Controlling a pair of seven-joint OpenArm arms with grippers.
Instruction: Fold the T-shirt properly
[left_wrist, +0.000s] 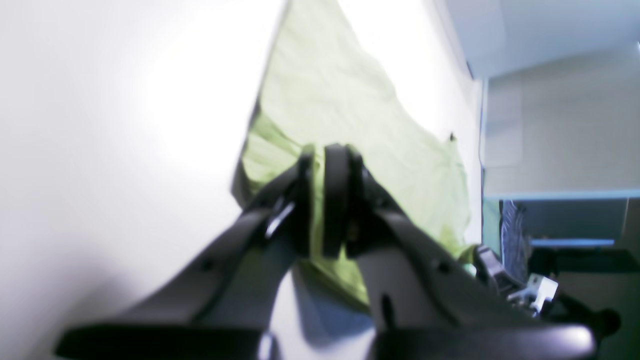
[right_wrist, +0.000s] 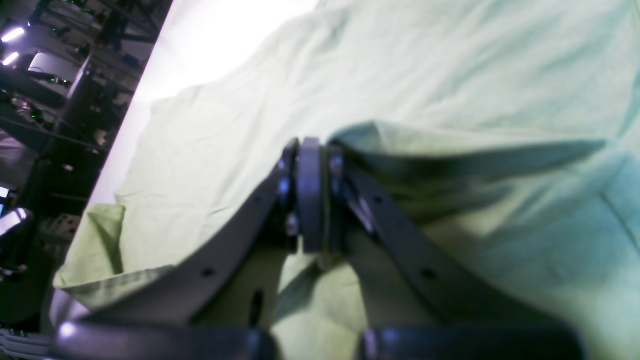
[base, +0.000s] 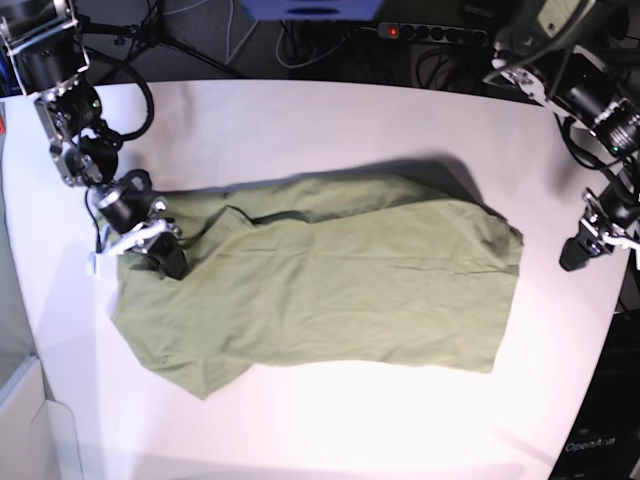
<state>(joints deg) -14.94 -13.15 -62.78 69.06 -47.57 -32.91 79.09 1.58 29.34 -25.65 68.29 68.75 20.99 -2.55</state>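
Well, T-shirt (base: 330, 290): olive green, spread wrinkled across the white table (base: 300, 130), folded lengthwise | right gripper (right_wrist: 312, 200): jaws pinched tight on a raised fold of cloth at the shirt's end | left gripper (left_wrist: 327, 200): jaws shut and empty in the air beside the shirt edge

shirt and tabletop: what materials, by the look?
Olive-green short-sleeved T-shirt: soft woven or knit fabric, probably cotton, matte; it creases and drapes in loose wrinkles. White flat tabletop: smooth hard surface, likely laminate or painted board; it glares under the light, with no visible grain.
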